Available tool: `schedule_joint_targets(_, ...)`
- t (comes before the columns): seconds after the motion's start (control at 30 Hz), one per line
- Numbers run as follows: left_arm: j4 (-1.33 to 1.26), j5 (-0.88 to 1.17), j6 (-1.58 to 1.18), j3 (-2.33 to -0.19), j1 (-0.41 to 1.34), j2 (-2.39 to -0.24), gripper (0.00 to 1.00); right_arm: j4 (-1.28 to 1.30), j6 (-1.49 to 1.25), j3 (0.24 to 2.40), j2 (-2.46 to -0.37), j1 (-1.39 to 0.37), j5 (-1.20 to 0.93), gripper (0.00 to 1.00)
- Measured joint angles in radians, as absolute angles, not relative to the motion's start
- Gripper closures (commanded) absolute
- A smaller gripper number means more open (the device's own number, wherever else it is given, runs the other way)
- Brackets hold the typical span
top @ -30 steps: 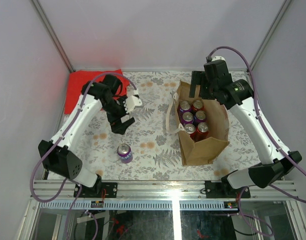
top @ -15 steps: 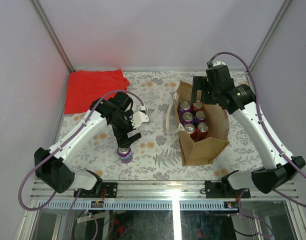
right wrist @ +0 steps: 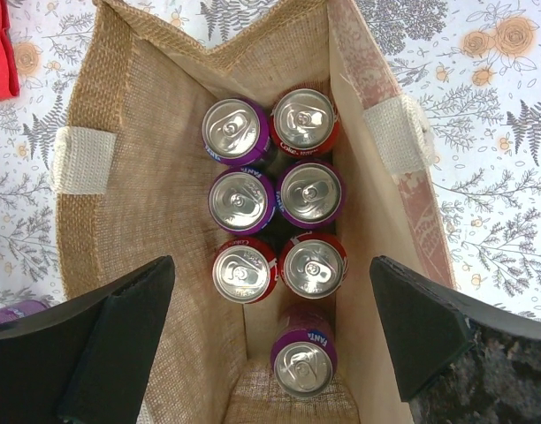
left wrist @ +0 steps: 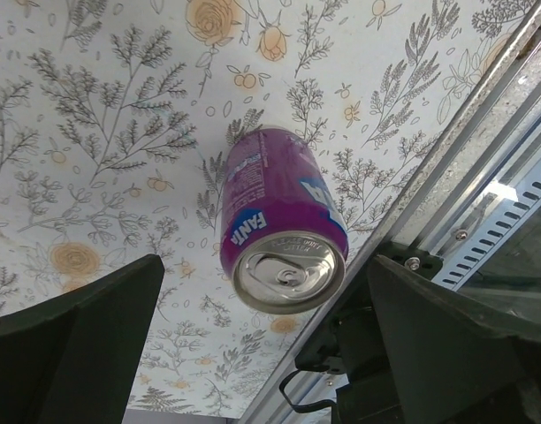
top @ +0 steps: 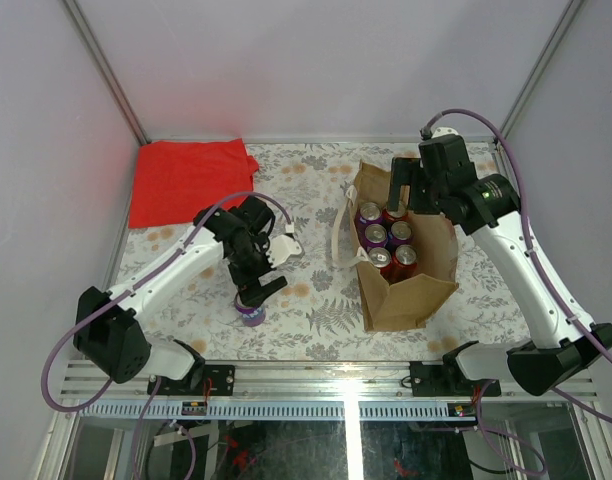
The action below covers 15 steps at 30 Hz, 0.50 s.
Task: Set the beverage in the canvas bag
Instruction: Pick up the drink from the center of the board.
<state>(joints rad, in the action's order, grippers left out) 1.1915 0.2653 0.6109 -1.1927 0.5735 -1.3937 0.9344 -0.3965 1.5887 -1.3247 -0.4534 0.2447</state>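
Note:
A purple Fanta can (top: 251,311) stands upright on the floral table near the front edge; the left wrist view shows it (left wrist: 279,230) from above. My left gripper (top: 256,290) is open just above it, its fingers (left wrist: 85,336) wide on either side, not touching. The tan canvas bag (top: 426,285) with cream handles stands open at the right, holding several purple and red cans (right wrist: 275,199). My right gripper (top: 401,185) is open and empty above the bag's far end, its fingers (right wrist: 430,327) spread over the bag (right wrist: 156,177).
A flat red cloth (top: 186,180) lies at the back left corner. The table's front metal rail (left wrist: 483,177) runs close beside the can. A cream handle (top: 341,230) hangs off the bag's left side.
My left gripper has moved a little way from the middle of the table toward the front and come down over the purple can. My right arm has shifted slightly to the right above the bag.

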Motion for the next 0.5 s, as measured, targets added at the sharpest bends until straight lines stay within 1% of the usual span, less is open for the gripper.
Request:
schedule_joint_targets(0.4, 1.157, 0.228, 0.554, -1.107, 0.595, -1.394, 0.0, 0.939, -0.397, 1.566, -1.319, -0.451, 0.244, 0.01)
schedule_joint_targets(0.5, 1.14, 0.219, 0.546, -1.084, 0.596, -1.394, 0.01, 0.94, -0.397, 1.566, -1.319, -0.45, 0.244, 0.01)
